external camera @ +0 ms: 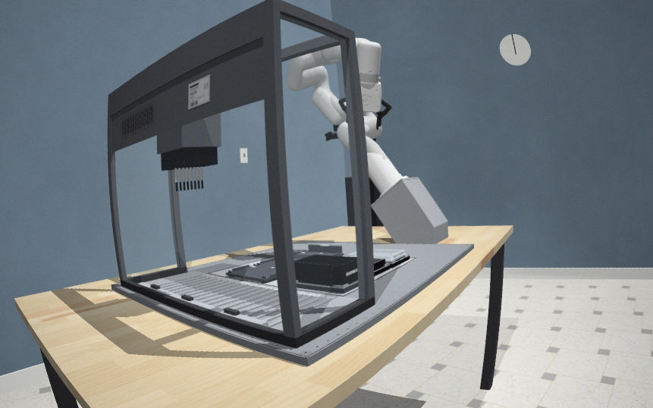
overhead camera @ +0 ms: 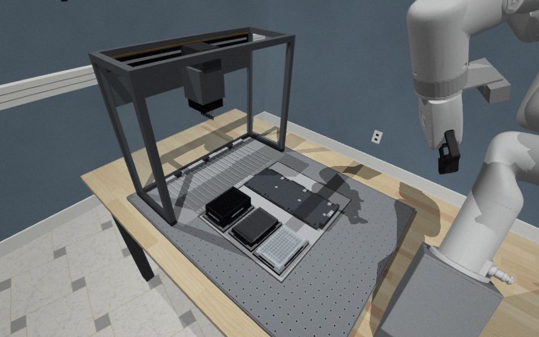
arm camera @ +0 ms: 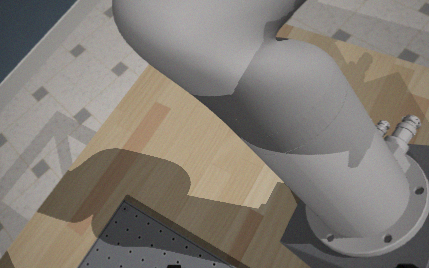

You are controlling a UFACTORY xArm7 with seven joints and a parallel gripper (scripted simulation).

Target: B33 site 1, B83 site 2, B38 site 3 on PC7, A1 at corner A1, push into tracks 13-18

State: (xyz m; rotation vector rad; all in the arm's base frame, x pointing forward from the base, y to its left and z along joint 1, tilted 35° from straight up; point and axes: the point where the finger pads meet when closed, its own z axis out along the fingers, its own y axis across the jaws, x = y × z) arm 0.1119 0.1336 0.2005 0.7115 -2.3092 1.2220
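Note:
My gripper (overhead camera: 449, 153) hangs high above the table's right side, open and empty, far from all the plates. It also shows in the exterior view (external camera: 364, 108), partly behind a frame post. The dark plate carrier PC7 (overhead camera: 292, 197) lies on the apron in front of the rails (overhead camera: 221, 171), with its sites empty. The clear 96-well plate B38 (overhead camera: 282, 248) sits in the nearest nest. The black 384-well plate B33 (overhead camera: 255, 226) sits in the middle nest. The black deep-well block B83 (overhead camera: 227, 205) sits in the far nest. The wrist view shows only my own arm base (arm camera: 356, 200) and the table.
The instrument's dark frame (overhead camera: 191, 104) stands over the rails, with a pipetting head (overhead camera: 204, 89) hanging from its top. Its front posts (overhead camera: 154, 146) flank the rail entrance. The perforated grey baseplate (overhead camera: 325, 285) carries the nests and apron.

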